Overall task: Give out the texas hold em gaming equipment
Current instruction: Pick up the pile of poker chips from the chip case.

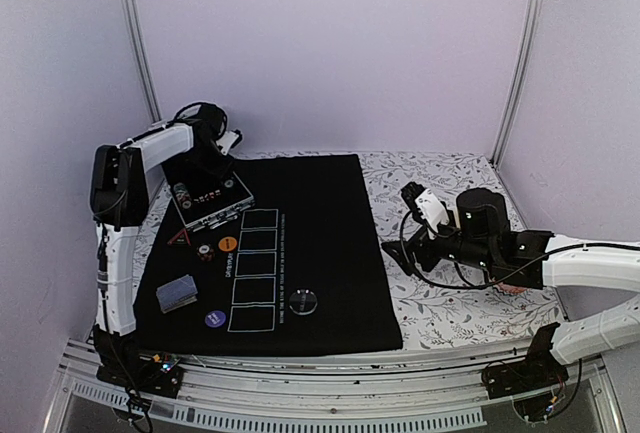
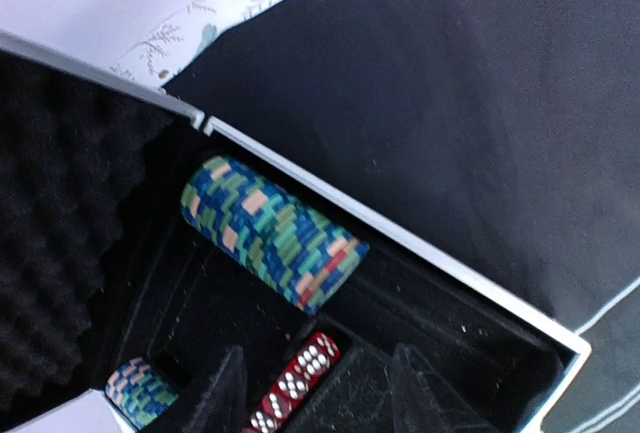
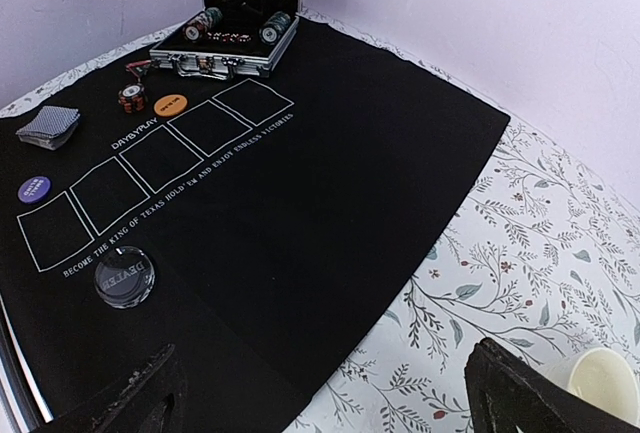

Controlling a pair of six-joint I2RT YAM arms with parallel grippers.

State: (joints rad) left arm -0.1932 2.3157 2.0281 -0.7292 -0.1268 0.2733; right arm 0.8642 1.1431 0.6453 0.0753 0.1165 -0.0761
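Soft even light; left wrist view seems slightly blurred.

The worktop (image 1: pixel 450 293) is covered by a pale cloth printed with grey leafy sprigs. A black felt mat (image 3: pixel 330 173) lies flat on it, spreading ahead and to the left of the right tool (image 3: pixel 320 403), and the mat's right edge passes just beneath the tool. A row of white-outlined boxes and a line of white lettering are printed on the mat. A cream cup (image 3: pixel 606 383) stands on the cloth, just beside the tool on its right.
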